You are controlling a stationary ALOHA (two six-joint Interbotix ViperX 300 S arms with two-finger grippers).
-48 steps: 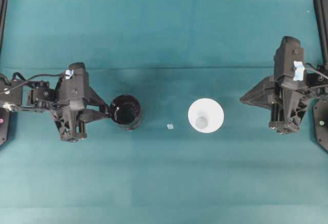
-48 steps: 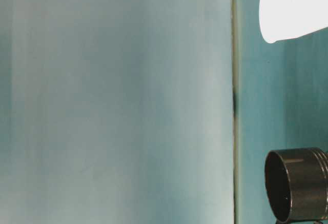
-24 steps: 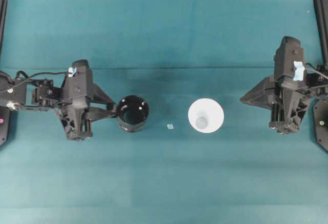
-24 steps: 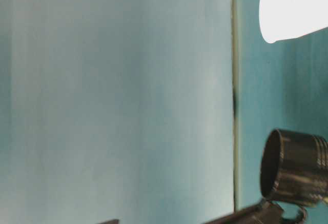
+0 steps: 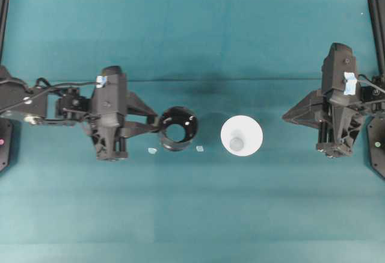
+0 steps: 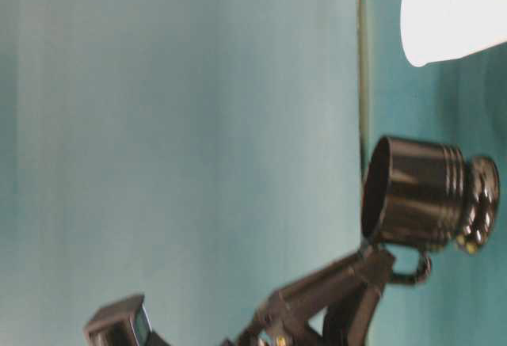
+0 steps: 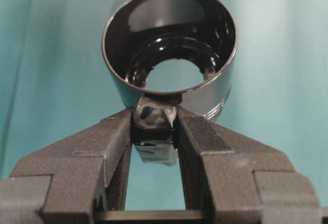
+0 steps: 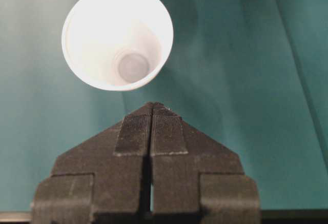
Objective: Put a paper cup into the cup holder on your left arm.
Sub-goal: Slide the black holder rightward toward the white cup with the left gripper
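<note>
Overhead view: white tapered paper cup stands free, light and crushable; pinch its rim gently. Right hand clenched empty; left hand grasping glossy black cylindrical cup holder.

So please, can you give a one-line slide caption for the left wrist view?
Left hand clamps the taped lug of the glossy black cup holder above the teal table.

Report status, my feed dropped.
Left claw shut on cup holder lug. Right claw shut, empty. Paper cup upright, untouched. Small pale square between them.
</note>
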